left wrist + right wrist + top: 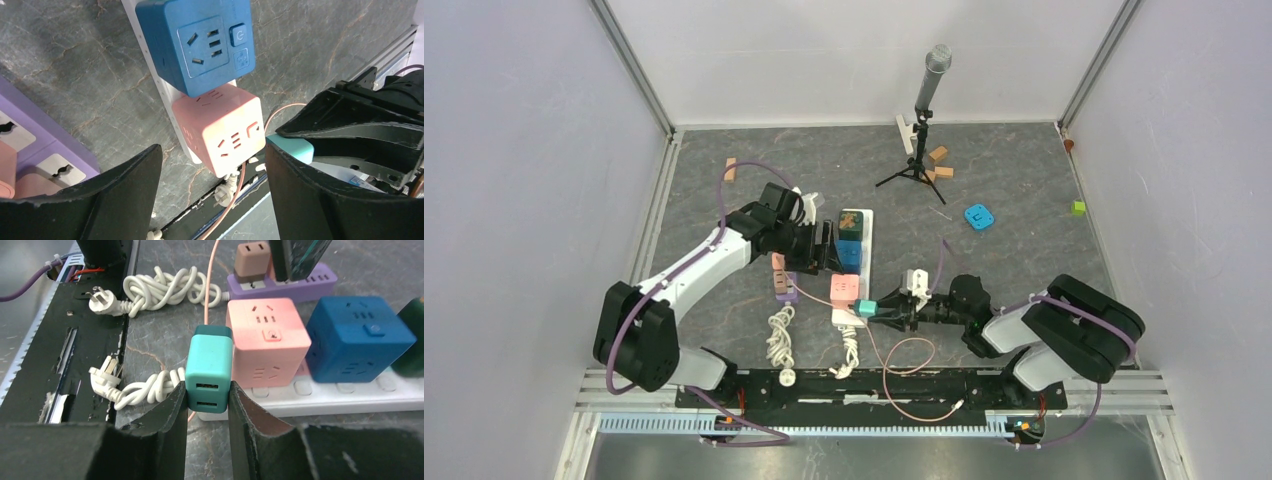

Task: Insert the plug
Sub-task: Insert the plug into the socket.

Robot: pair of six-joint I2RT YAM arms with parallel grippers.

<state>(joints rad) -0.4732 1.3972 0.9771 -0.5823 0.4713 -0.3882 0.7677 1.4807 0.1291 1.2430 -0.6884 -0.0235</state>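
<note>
Teal charger plug [209, 365]: we find it pinched by right fingers [172, 412], beside pink cube socket [267, 335]; seating unconfirmed. Left fingers [125, 190] spread, empty.

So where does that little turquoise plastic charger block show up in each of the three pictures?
Top external: the turquoise plastic charger block sits just below centre, right beside the pink cube socket.
Left wrist: right of centre, a sliver peeking out beside the pink cube socket.
Right wrist: centre foreground, held in the right gripper.
Shared landmark: the pink cube socket.
</note>
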